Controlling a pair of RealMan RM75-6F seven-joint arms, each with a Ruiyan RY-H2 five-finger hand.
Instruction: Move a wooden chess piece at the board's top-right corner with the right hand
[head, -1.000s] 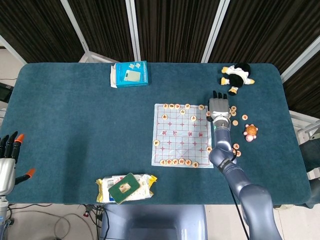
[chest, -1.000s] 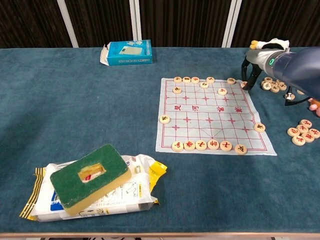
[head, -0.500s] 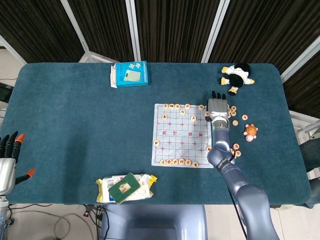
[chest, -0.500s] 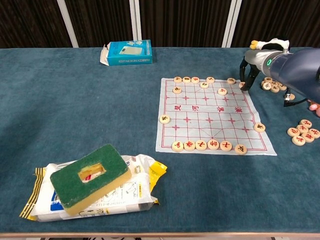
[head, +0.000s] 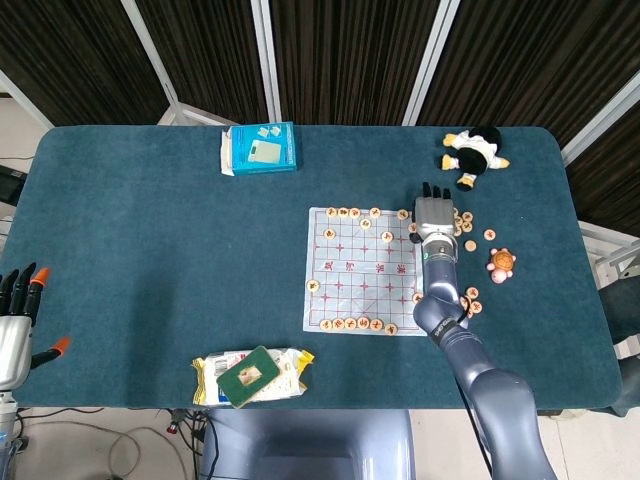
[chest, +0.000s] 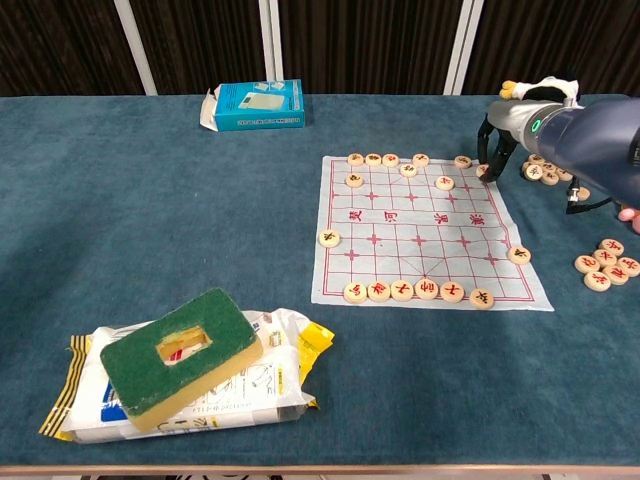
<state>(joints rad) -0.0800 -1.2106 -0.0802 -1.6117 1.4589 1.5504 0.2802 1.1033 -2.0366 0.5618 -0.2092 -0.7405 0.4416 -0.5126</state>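
The paper chess board (head: 365, 270) (chest: 420, 230) lies right of the table's middle, with wooden pieces along its far and near rows. A corner piece (head: 403, 213) (chest: 462, 161) sits at its top-right corner. Another piece (chest: 484, 170) lies at the right edge just beside it. My right hand (head: 433, 213) (chest: 503, 128) hangs over that corner, fingers (chest: 481, 150) pointing down and apart around the edge piece. Whether they touch it I cannot tell. My left hand (head: 12, 320) is over the table's left edge, fingers spread, holding nothing.
Loose pieces (head: 470, 235) (chest: 605, 265) are scattered right of the board near a small turtle toy (head: 501, 263). A plush penguin (head: 472, 152) lies at the back right, a blue box (head: 259, 148) (chest: 253, 105) at the back. A green sponge (chest: 180, 355) rests on a packet at the front left.
My right hand has crept a little to the left, toward the board's top-right corner. The piece at its fingers has slid a little left too; the other pieces and my left hand have not moved.
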